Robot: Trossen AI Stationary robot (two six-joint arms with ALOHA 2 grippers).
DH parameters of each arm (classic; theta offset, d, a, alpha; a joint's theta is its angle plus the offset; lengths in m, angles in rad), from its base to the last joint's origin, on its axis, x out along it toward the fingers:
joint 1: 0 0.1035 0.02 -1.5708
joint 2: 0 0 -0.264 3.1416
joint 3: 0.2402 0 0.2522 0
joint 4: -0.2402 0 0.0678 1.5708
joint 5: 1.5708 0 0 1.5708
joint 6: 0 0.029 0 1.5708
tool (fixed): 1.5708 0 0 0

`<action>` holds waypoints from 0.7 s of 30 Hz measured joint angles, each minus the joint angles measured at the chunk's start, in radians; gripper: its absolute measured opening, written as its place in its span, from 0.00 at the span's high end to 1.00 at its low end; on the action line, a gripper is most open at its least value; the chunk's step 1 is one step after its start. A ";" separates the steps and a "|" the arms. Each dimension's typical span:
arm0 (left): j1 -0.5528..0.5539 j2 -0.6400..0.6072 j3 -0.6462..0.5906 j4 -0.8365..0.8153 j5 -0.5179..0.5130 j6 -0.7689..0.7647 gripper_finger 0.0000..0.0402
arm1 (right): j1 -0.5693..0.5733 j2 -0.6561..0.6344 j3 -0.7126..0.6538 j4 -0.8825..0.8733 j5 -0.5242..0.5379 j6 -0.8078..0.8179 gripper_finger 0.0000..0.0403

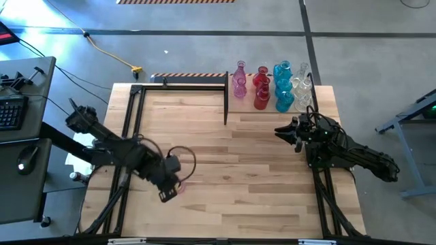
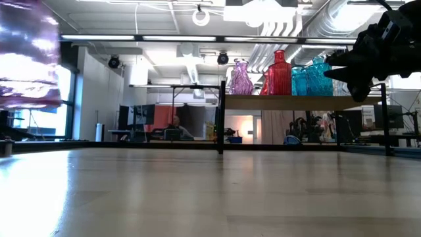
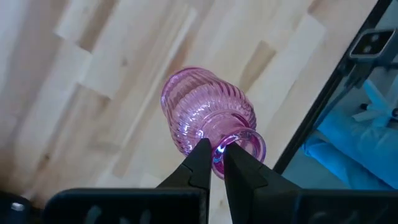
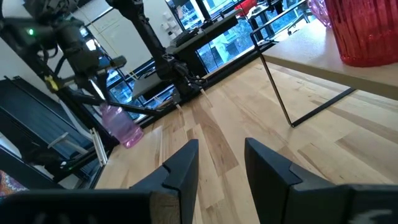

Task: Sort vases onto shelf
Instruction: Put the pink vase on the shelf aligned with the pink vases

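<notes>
The left claw pinches the rim of a ribbed pink vase, lifted at the table's seven o'clock. The right claw hangs parted, empty, at three o'clock.

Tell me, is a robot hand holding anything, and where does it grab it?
Yes. The left gripper is shut on the pink vase, pinching the rim of its mouth. The right gripper holds nothing.
</notes>
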 joint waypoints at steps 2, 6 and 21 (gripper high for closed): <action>0.037 0.000 0.027 -0.029 0.000 0.042 0.97 | 0.000 0.000 0.000 0.000 0.000 0.000 0.73; 0.115 0.000 0.063 -0.060 0.010 0.119 0.97 | 0.000 0.000 0.000 0.000 0.000 0.000 0.73; 0.410 -0.001 0.164 -0.108 0.059 0.430 0.96 | 0.000 0.000 0.000 0.000 0.000 0.000 0.73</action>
